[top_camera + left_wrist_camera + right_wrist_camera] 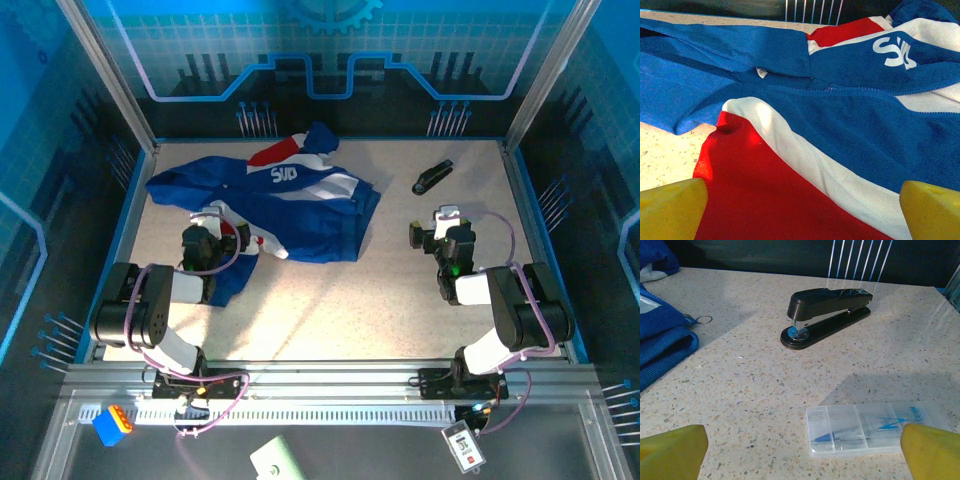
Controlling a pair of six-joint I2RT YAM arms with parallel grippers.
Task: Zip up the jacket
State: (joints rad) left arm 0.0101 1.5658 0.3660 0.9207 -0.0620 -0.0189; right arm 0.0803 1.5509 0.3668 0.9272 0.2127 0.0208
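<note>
The jacket (pixel 290 200) lies crumpled across the back left of the table, royal blue with red and white panels and white lettering (pixel 892 52). A line of zipper teeth (pixel 865 90) runs across the blue fabric in the left wrist view. My left gripper (pixel 218 228) is open over the jacket's near-left part, its yellow fingertips (pixel 670 210) spread wide above a red panel (pixel 765 190). My right gripper (pixel 443 228) is open above bare table, to the right of the jacket. A blue edge of the jacket (pixel 660 340) and a metal ring pull (pixel 702 319) lie at its far left.
A black stapler (pixel 432 176) (pixel 827 315) lies at the back right. A clear plastic compartment box (pixel 875 432) lies just ahead of my right gripper. The speckled table (pixel 400 300) is bounded by blue-lit walls at the back and sides.
</note>
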